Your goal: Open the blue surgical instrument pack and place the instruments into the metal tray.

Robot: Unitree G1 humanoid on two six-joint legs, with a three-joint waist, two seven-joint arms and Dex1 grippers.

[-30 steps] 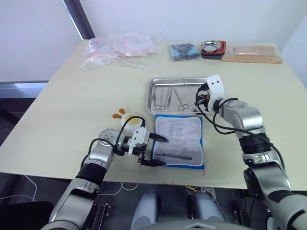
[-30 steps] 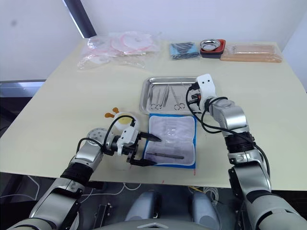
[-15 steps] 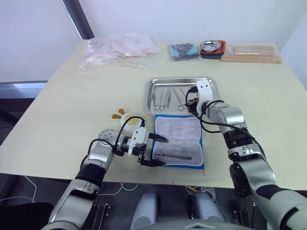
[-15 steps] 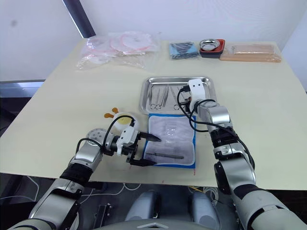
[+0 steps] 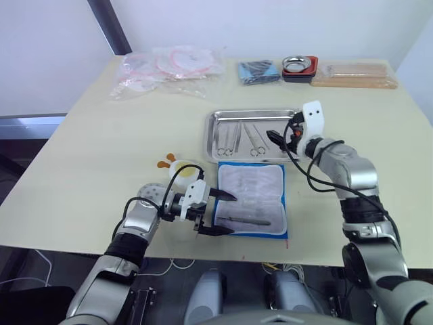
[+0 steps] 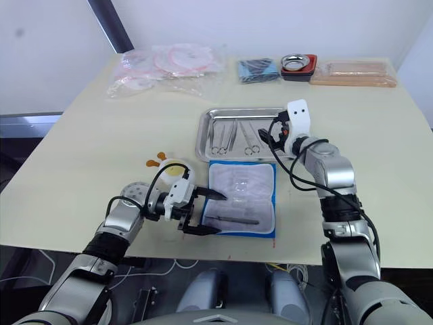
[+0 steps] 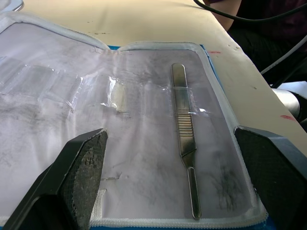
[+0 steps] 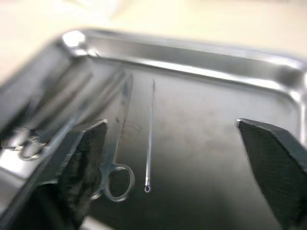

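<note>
Large shiny steel rectangular tray [image 5: 211,139]: holds several instruments, 12 o'clock of pack.
Flat bright-blue fabric instrument pack [image 5: 285,203]: open, whitish lining up.
Right gripper [image 8: 172,139]: spread, empty, over tray; 0.5 s ago nearer the pack.
Left gripper [image 7: 168,179]: spread around pack's 9 o'clock edge.
1 slim silver scalpel handle [image 7: 184,143]: pocketed; risk: pocket film snags it, dragging pack.

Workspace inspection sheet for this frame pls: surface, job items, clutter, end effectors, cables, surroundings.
Surface: beige table.
Job's things: blue surgical instrument pack open flat, one instrument left inside; metal tray holds several instruments.
Clutter: plastic bags, dark blue bundle, small bowl, tan box along far edge.
End effectors: left end effector open at pack; right end effector open over tray.
Cables: black, on both arms.
Surroundings: white wall.
</note>
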